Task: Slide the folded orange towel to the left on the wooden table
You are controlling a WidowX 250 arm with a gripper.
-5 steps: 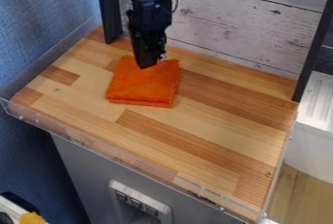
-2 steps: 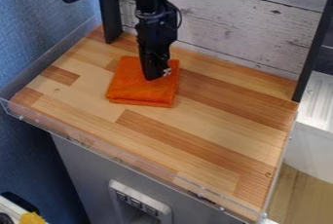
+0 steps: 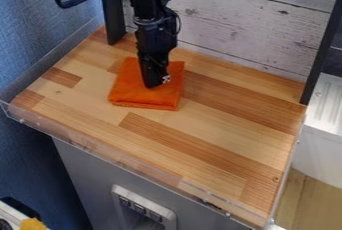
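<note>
Folded orange cloth [image 3: 135,92], lying flat at the left rear of the wooden countertop [image 3: 224,131].
Left to right: layered left edge, probably soft, light, limp and unbreakable, with little slip; best gripped there or along the front edge, through all layers, against unfolding; then, at the middle, black gripper [image 3: 156,84], clenched, released or grasping fabric: impossible to tell.
</note>
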